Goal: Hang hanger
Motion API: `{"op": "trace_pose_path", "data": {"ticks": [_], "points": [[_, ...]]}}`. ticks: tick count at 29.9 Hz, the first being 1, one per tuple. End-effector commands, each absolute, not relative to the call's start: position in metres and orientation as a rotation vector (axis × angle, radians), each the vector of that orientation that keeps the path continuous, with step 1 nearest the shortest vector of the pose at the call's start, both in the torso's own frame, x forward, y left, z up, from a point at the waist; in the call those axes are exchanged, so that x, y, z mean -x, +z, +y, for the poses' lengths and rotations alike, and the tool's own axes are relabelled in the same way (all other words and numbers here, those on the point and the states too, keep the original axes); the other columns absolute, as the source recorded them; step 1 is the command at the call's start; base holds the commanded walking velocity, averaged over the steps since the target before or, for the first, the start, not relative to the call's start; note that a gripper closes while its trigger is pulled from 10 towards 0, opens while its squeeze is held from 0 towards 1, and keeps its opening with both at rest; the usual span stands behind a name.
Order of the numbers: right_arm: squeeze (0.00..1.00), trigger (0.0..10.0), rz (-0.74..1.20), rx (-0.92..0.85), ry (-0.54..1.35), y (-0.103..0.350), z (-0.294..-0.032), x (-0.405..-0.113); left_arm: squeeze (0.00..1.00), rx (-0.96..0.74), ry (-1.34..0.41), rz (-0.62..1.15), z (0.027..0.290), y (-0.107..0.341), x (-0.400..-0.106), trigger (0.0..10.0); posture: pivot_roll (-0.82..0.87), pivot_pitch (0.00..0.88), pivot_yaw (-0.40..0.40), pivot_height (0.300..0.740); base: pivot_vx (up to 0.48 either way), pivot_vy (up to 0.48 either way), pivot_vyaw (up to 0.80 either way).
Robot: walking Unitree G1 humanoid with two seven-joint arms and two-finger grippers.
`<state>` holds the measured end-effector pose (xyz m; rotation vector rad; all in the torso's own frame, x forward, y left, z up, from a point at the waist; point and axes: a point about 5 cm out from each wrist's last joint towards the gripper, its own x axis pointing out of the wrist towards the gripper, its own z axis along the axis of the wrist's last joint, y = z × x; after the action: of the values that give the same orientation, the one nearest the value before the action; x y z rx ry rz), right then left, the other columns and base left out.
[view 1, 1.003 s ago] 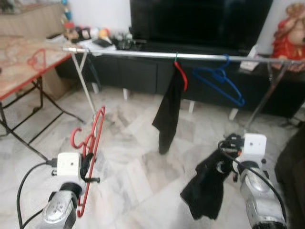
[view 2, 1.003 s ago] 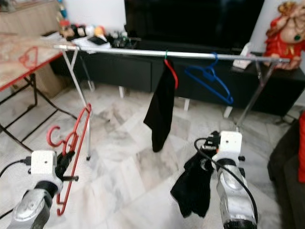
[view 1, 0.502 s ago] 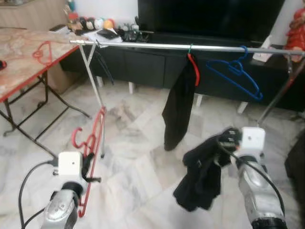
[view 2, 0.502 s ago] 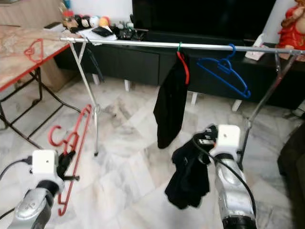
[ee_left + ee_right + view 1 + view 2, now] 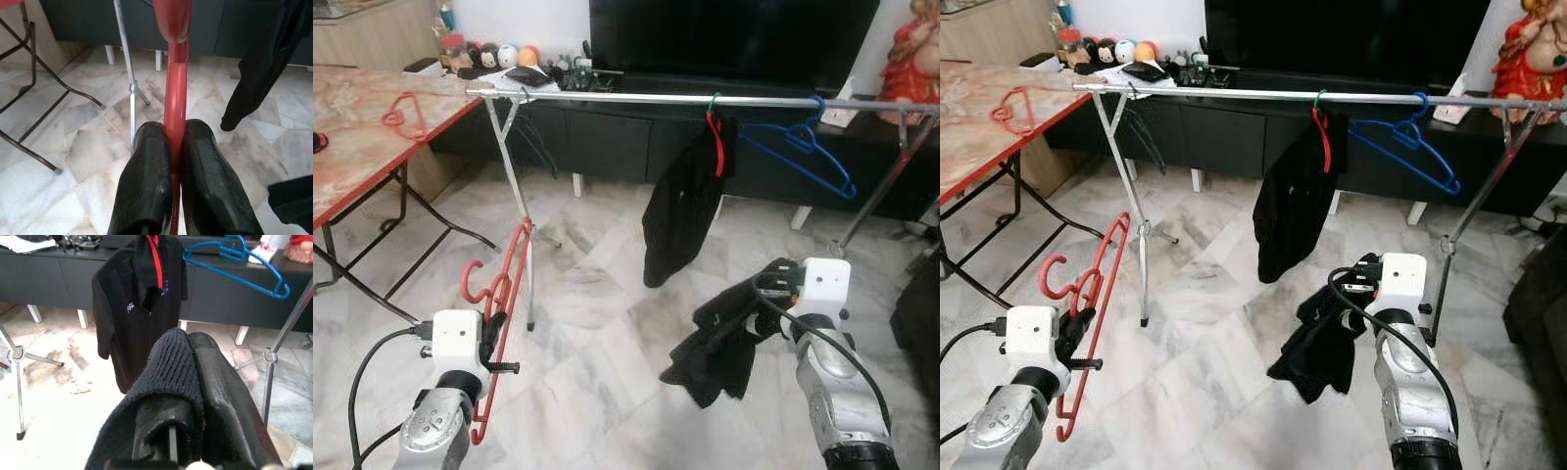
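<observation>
My left gripper [image 5: 495, 338] is shut on a red hanger [image 5: 505, 294] and holds it upright at the lower left; in the left wrist view its fingers [image 5: 146, 176] clamp the red bar [image 5: 174, 93]. My right gripper [image 5: 773, 294] is shut on a black garment [image 5: 715, 338] that droops below it; dark knit cloth [image 5: 171, 362] wraps one finger in the right wrist view. Ahead stands a silver clothes rail [image 5: 636, 97]. On it hang a black shirt [image 5: 683, 211] on a red hanger [image 5: 717, 137] and a bare blue hanger [image 5: 798, 147].
A marble-topped table [image 5: 352, 147] with red edge and black legs stands at the left, another red hanger [image 5: 403, 113] on it. Behind the rail are a black TV cabinet [image 5: 607, 137] and a TV [image 5: 734, 39]. A red statue [image 5: 911, 54] sits far right. Marble floor lies between.
The camera has shifted slightly. My right gripper has risen a little with the black garment. The left gripper keeps the red hanger in the same spot.
</observation>
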<state>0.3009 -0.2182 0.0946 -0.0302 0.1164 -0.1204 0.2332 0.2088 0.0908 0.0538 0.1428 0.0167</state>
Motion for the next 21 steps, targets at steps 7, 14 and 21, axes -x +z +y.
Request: {"op": "trace_pose_path", "data": {"ticks": [7, 14, 21], "points": [[0.00, 10.0, 0.063, 0.021, -0.127, 0.1093, -0.2155, -0.3055, 0.00, -0.067, -0.013, 0.122, 0.2069, 0.0986, -0.2382, 10.0, -0.03, 0.000, 0.010, 0.740, 0.000, 0.466, 0.00], [0.00, 10.0, 0.058, 0.014, -0.127, 0.1100, -0.2117, -0.3058, 0.00, -0.075, -0.022, 0.118, 0.2085, 0.1004, -0.2403, 10.0, -0.03, 0.000, 0.021, 0.740, 0.000, 0.471, 0.00], [0.00, 10.0, 0.070, 0.022, -0.137, 0.1096, -0.2117, -0.3052, 0.00, -0.075, -0.043, 0.118, 0.2059, 0.1011, -0.2418, 10.0, -0.03, 0.000, 0.022, 0.740, 0.000, 0.472, 0.00]]}}
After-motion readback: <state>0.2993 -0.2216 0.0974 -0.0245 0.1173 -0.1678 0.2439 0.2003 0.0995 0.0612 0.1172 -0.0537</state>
